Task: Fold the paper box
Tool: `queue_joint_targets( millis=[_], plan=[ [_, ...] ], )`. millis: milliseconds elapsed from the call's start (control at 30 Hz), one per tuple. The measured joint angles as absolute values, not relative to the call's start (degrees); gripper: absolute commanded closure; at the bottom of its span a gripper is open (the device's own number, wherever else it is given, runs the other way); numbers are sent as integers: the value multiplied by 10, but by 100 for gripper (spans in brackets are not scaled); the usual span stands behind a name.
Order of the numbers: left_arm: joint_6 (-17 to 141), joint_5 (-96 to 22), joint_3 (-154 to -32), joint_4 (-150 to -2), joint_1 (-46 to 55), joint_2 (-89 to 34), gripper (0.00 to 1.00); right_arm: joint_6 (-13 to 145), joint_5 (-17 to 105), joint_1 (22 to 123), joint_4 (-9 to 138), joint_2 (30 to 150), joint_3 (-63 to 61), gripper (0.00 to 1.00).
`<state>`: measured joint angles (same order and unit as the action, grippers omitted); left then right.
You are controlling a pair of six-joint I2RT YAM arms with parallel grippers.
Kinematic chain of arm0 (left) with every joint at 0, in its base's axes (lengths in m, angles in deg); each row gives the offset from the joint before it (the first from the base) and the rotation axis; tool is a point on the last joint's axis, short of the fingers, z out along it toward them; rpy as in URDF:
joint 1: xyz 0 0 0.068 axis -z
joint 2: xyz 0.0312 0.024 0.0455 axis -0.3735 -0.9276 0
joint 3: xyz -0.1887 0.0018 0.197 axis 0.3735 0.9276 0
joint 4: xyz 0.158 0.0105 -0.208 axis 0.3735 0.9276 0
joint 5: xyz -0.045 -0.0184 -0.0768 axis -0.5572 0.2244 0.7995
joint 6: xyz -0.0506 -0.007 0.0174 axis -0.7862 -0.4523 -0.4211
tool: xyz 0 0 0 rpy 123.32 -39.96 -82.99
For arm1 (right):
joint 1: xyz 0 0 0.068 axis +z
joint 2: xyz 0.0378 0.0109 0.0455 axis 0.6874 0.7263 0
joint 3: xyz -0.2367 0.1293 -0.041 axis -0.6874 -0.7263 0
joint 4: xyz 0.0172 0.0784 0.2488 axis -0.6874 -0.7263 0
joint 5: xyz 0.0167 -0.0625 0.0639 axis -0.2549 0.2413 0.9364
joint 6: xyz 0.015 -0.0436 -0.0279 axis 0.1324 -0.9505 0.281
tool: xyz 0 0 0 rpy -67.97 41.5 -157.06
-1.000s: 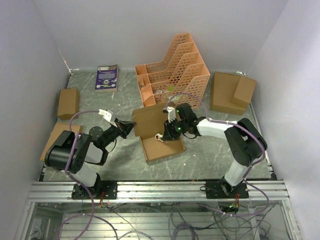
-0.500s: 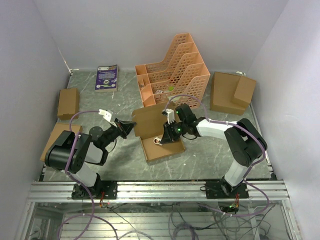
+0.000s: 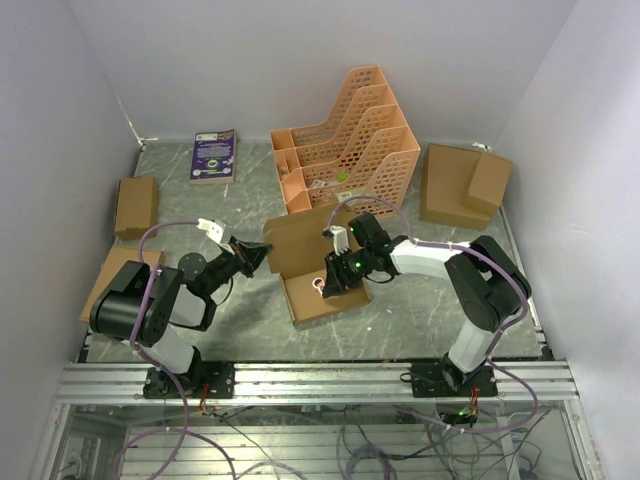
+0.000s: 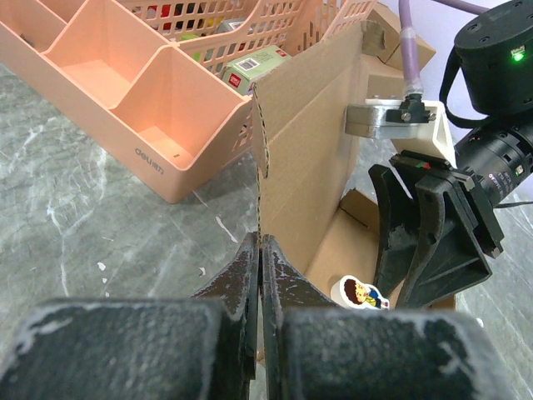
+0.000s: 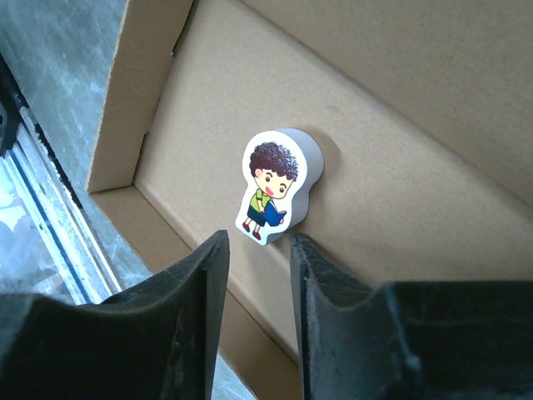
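- The paper box [image 3: 318, 300] is sitting at the middle of the grey marbled table [image 3: 400, 320], just in front of the orange lattice file rack [image 3: 345, 140]. Its shallow tray is lying flat and its lid panel is standing up along the far side.
- The left gripper [image 4: 261, 243] is pinching the left edge of the raised lid, with its jaws pressed together on the cardboard.
- The right gripper [image 5: 256, 250] is hanging low over the inside of the tray, with its jaws apart and nothing caught between them.
- A small cartoon boy figure [image 5: 271, 185] is lying on the tray's floor near the fold of the lid, just beyond the right fingertips.
- A purple book [image 3: 214, 155] is lying at the far left of the table.
- Ready-made cardboard boxes [image 3: 136, 205] are resting along the left side and in the far right corner, well apart from the paper box.
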<state>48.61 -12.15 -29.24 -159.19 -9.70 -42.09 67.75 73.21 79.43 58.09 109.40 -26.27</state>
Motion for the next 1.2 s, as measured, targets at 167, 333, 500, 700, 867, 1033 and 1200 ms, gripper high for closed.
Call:
queue_joint_targets(
  millis=[167,333,500,700,867,1033,1200],
  plan=[
    [486,-121,-293,-1592,-97,-421,93,673,717,786,580,1083,-263,59],
    [482,-121,-293,-1592,-97,-421,93,636,708,779,564,1054,-259,60],
    [482,-119,-292,-1591,-97,-417,93,505,767,777,516,993,-229,55],
    [500,-117,-293,-1588,-96,-372,93,350,821,679,507,887,-217,10],
    [545,-115,-308,-1565,-87,-330,93,264,917,517,525,899,-182,9],
    [601,-113,-324,-1524,-76,-310,93,136,962,508,478,968,-138,10],
    [644,-96,-332,-1491,-75,-310,93,107,955,509,521,969,-180,11]
  ],
)
